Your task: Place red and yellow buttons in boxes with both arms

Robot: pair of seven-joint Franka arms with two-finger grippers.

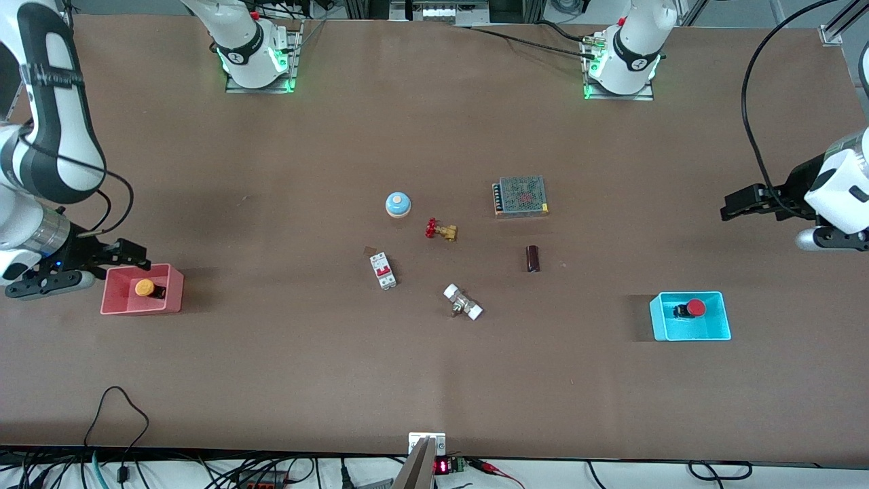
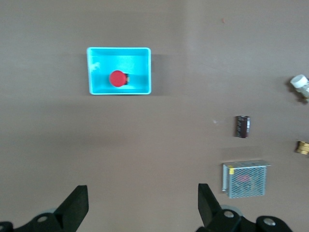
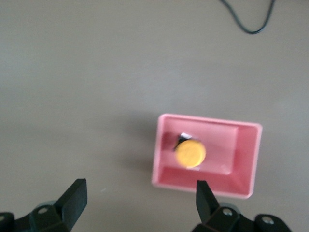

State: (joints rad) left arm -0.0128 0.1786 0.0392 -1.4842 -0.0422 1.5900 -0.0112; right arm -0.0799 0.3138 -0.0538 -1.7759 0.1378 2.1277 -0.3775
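**Red and yellow both sitting in their bins**

Red button (image 1: 694, 308) is in the cyan box (image 1: 721, 316), yellow button (image 1: 144, 287) in the pink box (image 1: 174, 280). From the power supply (image 1: 521, 196), cyan sits toward the left arm's end, pink toward the right arm's. My left gripper (image 2: 142, 205) hangs released over bare table near cyan; right gripper (image 3: 140, 200), fingers apart too, is up beside pink.

Brass valve (image 2: 302, 147) and white fitting (image 2: 300, 84) were cut off at the left wrist view's edge; both arms ran out of frame.
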